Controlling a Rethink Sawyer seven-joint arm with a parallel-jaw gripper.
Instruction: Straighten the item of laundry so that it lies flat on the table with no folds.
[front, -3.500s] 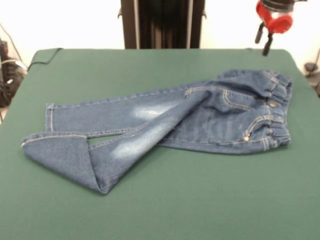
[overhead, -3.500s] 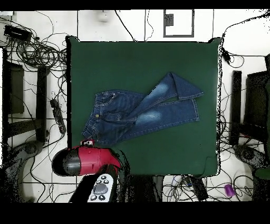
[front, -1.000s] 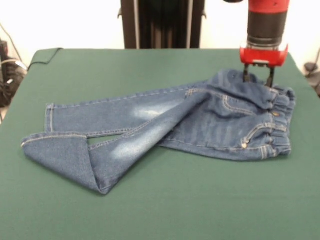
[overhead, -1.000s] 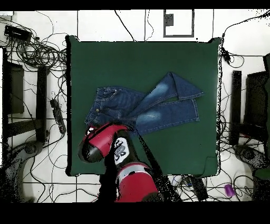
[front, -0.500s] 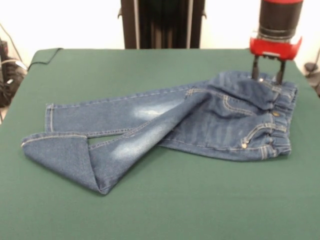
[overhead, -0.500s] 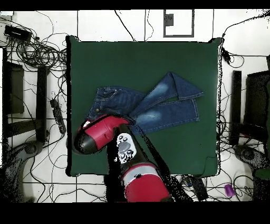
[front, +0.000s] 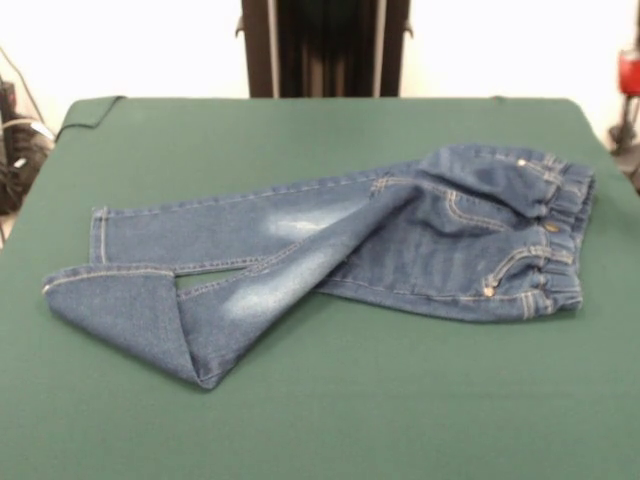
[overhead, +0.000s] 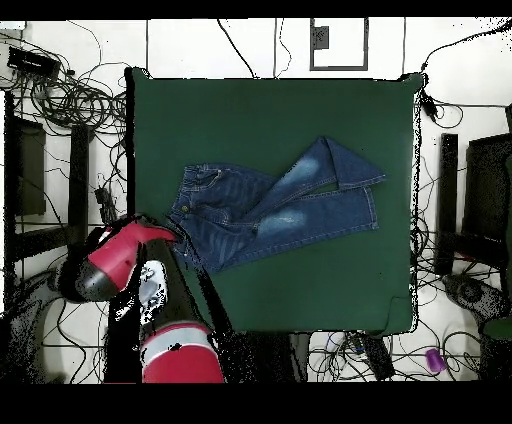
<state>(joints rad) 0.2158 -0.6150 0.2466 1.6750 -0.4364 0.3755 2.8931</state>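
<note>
The item of laundry (front: 430, 240) is a small pair of blue jeans lying across the table (front: 300, 130). In the front view its elastic waistband (front: 560, 230) is at the right. One leg crosses over the other, and its cuff end (front: 120, 300) is folded back at the left. In the overhead view the jeans (overhead: 265, 210) lie mid-table with the waistband to the left. The red arm (overhead: 115, 258) hangs past the table's left edge, just off the waistband corner, and covers my gripper. Only a red sliver of the wrist (front: 632, 72) shows in the front view.
The green table (overhead: 270, 120) is much larger than the jeans. Cables (overhead: 60, 95) and dark stands (overhead: 445, 200) surround it on the floor. A dark pedestal column (front: 325, 45) rises behind the far edge.
The arm lifted off the waistband and swung out beyond the table's side. The jeans stay where they were, leg still crossed and folded.
</note>
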